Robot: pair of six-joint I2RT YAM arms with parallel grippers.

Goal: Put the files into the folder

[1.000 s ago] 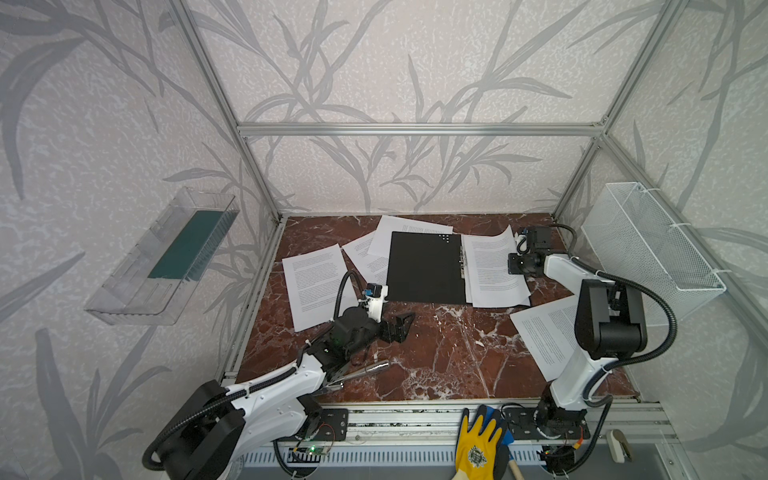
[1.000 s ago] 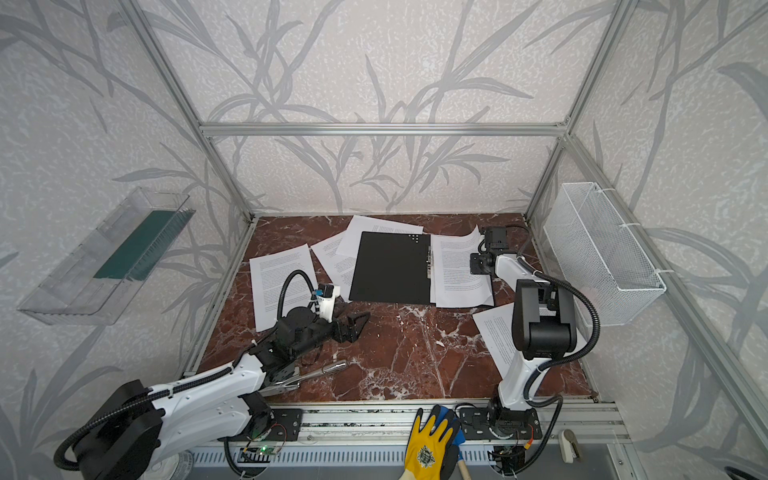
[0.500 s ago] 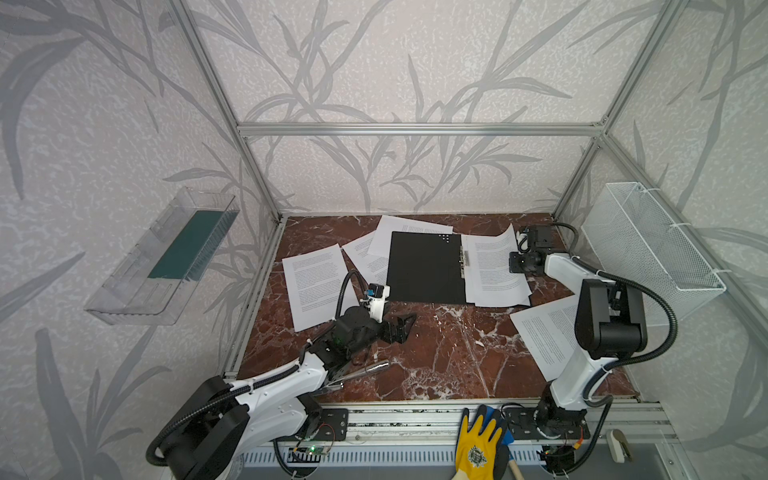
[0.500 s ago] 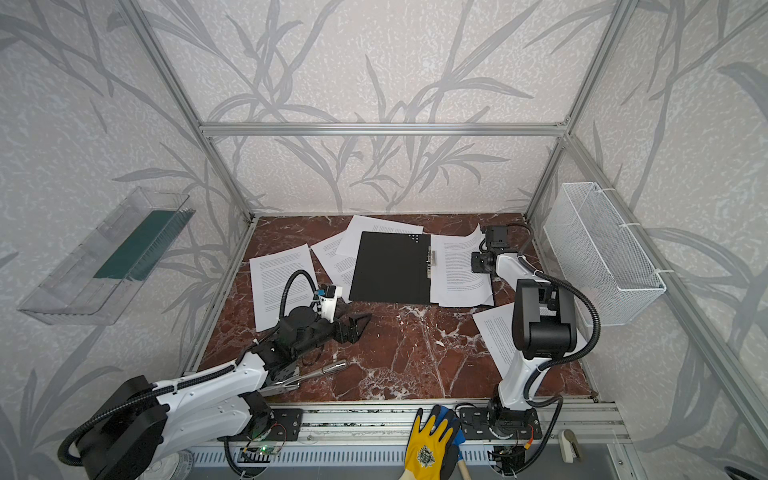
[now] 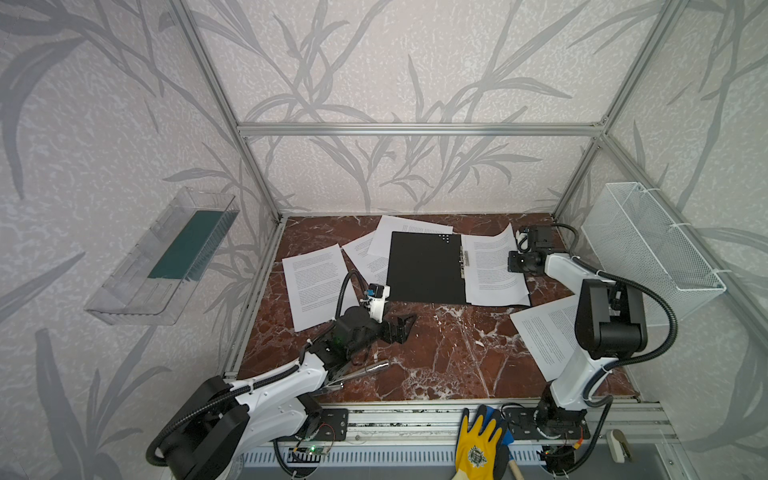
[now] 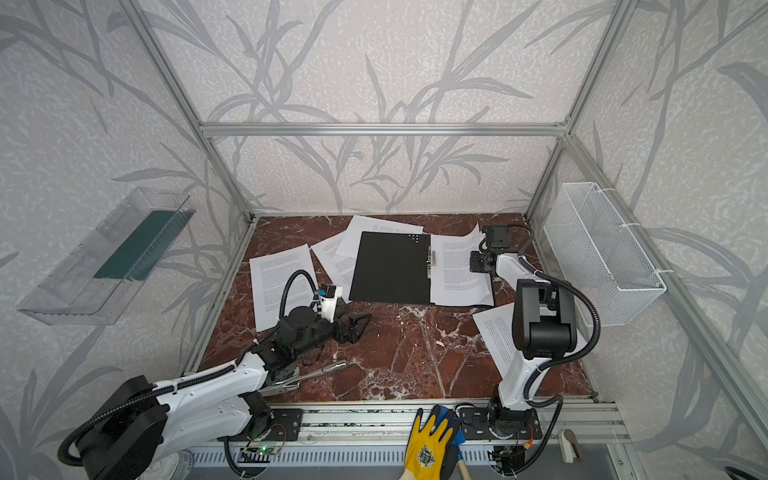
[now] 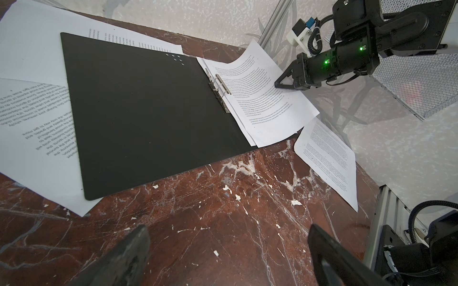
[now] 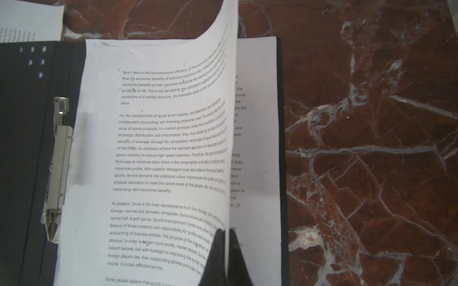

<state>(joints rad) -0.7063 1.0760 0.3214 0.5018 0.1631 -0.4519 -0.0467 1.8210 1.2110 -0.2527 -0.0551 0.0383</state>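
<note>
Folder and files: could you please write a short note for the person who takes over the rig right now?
Left gripper: open, empty, over the table in front of the folder.
Right gripper: shut on the raised edge of the top sheet.
Folder: lies open, black inside up.
Done: a small stack lies on its right half.
Left: four loose sheets, one left of the folder, two partly under its far left corner, one by the right arm. Closing probably comes last.
</note>
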